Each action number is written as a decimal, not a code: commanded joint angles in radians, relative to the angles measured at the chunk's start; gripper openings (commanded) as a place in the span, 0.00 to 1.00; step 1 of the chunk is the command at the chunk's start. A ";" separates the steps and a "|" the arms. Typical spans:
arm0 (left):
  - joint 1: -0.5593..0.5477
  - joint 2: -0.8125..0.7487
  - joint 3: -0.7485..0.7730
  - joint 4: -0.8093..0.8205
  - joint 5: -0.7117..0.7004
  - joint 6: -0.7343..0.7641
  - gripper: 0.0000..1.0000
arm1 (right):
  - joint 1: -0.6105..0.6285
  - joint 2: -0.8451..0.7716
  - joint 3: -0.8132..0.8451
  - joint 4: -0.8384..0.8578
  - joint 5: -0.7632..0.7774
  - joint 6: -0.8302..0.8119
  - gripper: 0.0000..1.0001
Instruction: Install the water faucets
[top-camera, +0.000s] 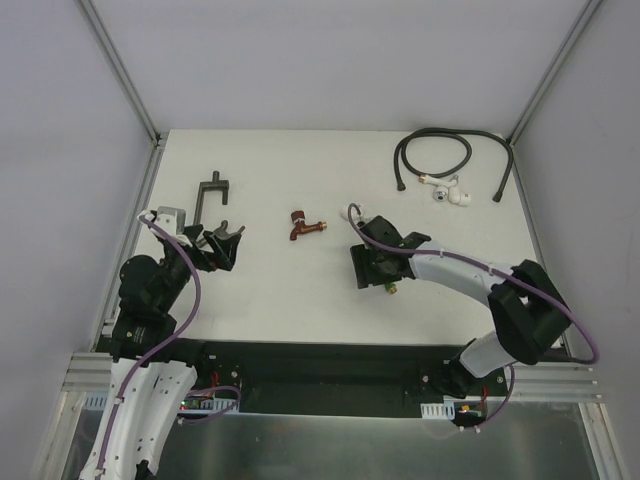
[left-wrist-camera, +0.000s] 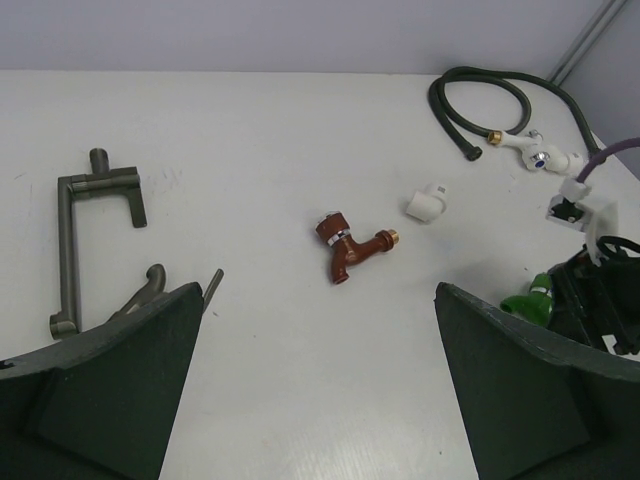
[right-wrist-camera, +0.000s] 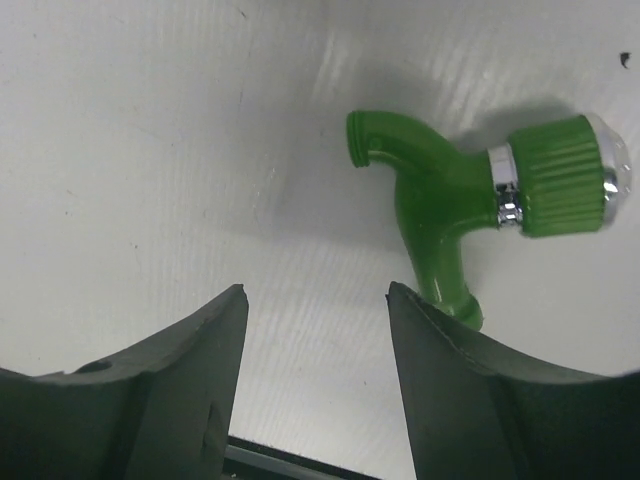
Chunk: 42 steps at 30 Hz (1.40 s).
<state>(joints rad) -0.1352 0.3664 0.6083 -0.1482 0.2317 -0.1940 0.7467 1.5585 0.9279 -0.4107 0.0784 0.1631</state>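
Note:
The green faucet (right-wrist-camera: 450, 190) lies on the white table, its ribbed knob to the right in the right wrist view. My right gripper (right-wrist-camera: 317, 292) stands open just left of it, with nothing between the fingers. The faucet's lower end disappears behind the right finger (right-wrist-camera: 470, 380). From above, only a bit of this faucet (top-camera: 391, 289) shows under my right gripper (top-camera: 372, 280). The dark red faucet (top-camera: 303, 226) (left-wrist-camera: 350, 245) lies alone mid-table. My left gripper (left-wrist-camera: 320, 292) (top-camera: 228, 240) hangs wide open and empty at the left, away from both faucets.
A grey metal pipe frame (top-camera: 208, 195) (left-wrist-camera: 85, 230) lies by the left gripper. A small white elbow fitting (left-wrist-camera: 427, 203) sits right of the red faucet. A black hose (top-camera: 440, 155) with white fittings beside it is coiled at the far right.

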 joint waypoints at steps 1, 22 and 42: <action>0.017 0.012 0.022 0.025 0.023 -0.007 0.99 | 0.000 -0.136 -0.043 -0.034 0.021 0.009 0.61; 0.039 0.042 0.025 0.025 0.020 -0.007 0.99 | -0.084 -0.100 -0.112 0.029 0.014 -0.140 0.56; 0.051 0.121 0.057 0.027 0.037 -0.067 0.99 | -0.041 -0.040 -0.087 0.041 -0.045 -0.209 0.02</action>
<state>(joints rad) -0.0902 0.4278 0.6117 -0.1486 0.2359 -0.2066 0.6720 1.5215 0.8085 -0.3542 0.0662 -0.0139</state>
